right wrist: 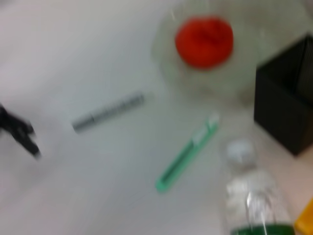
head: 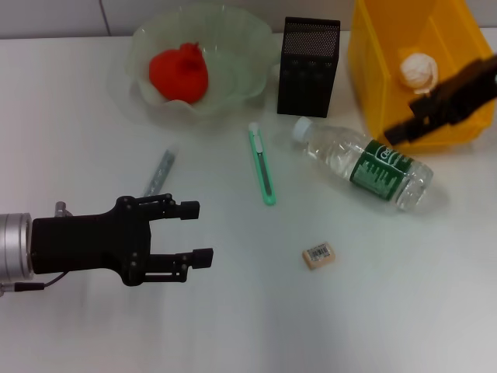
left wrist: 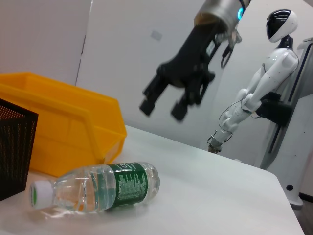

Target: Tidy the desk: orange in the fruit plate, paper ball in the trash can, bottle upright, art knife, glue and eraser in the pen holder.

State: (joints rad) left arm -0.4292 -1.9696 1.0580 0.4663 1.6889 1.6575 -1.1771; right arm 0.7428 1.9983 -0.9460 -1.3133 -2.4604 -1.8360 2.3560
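Already the yellow trash can (head: 373, 70) holds the paper ball (head: 418, 70) and the fruit plate (head: 241, 47) the orange (head: 179, 72). Right pincer (head: 435, 109) hangs released above the bin, nothing in it. Bottle (head: 365, 163) lies flat on the table (head: 233, 326) w/ cap toward the pen holder (head: 307, 66); prob next: grasp, stand it. Left pincer (head: 190, 233) released, idle. Knife (head: 262, 165), glue (head: 158, 174), eraser (head: 319, 254) still out.

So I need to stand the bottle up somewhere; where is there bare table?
Bare table lies in front of the eraser and bottle, right of the left gripper. Crowded: the row from fruit plate to pen holder and trash can, under the right gripper.
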